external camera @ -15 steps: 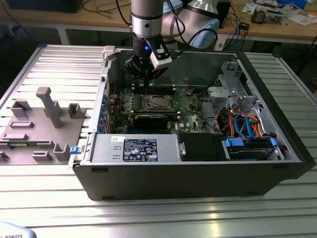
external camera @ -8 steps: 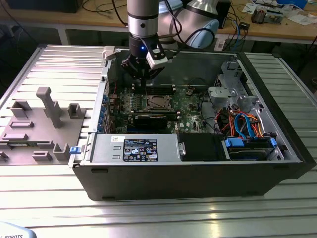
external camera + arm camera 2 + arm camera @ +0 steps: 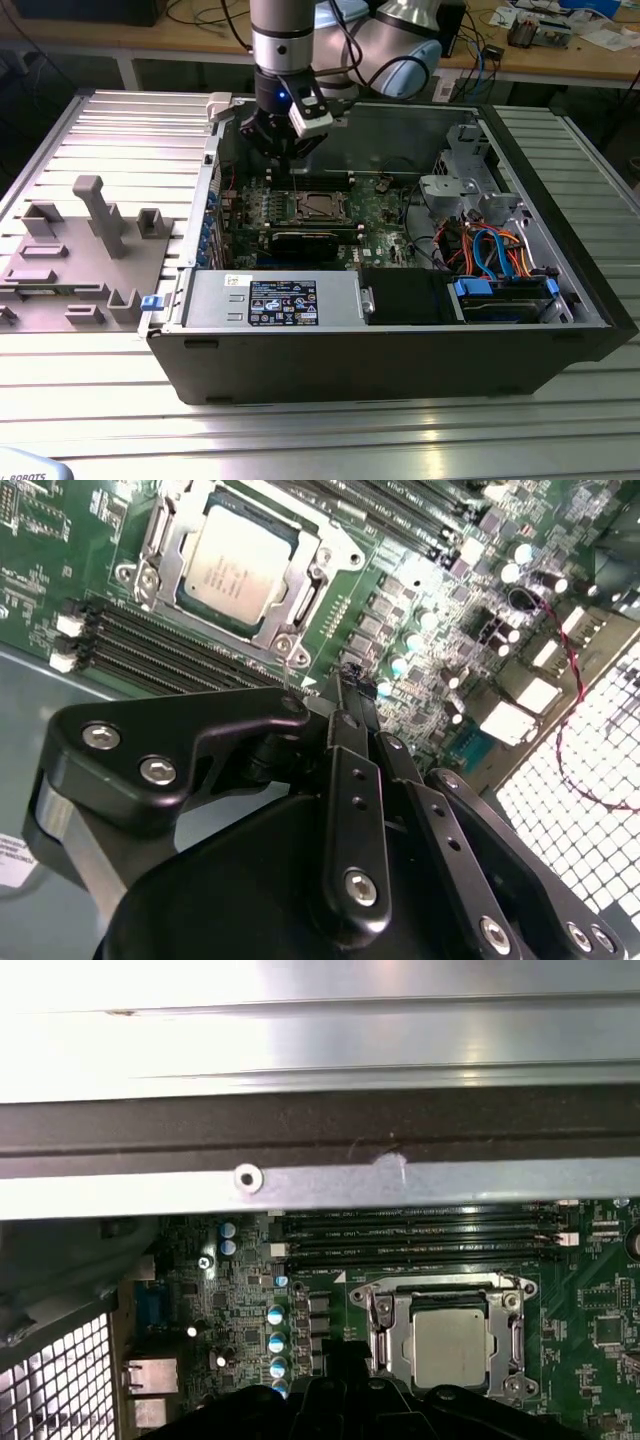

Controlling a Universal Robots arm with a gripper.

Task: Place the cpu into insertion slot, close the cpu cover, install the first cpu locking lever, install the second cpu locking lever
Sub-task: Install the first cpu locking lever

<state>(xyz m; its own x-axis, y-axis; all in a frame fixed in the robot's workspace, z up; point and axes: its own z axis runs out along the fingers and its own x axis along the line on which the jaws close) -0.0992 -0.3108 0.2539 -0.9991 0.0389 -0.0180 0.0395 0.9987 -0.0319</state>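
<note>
In the exterior view you have one open black computer case [image 3: 400, 340] lying on the ribbed grey metal surface [image 3: 90, 130]. Inside it, one small square silver-topped cpu [image 3: 322, 205] lies flat on the green board. The one black end effector [image 3: 288, 148] hangs just above the board at about 11 o'clock from the chip. A silver power-supply box [image 3: 270, 300] sits at 6 o'clock of the chip, a bundle of blue and orange cables [image 3: 490, 250] at 4 o'clock, and a grey plastic fixture block [image 3: 80, 250] lies outside the case at 9 o'clock.

In the second wrist view, the end effector [image 3: 343, 685] fills the foreground with its fingers drawn together. Beyond it, the cpu [image 3: 238, 562] lies framed by one silver-grey metal cpu cover [image 3: 303, 598], which is down. The insertion slot is hidden beneath them. Four long black memory slots [image 3: 150, 645] run beside it.

In the first wrist view, the cpu [image 3: 450, 1345] and cover [image 3: 398, 1332] sit beside four memory slots [image 3: 420, 1235], with the case wall [image 3: 320, 1130] beyond them.
</note>
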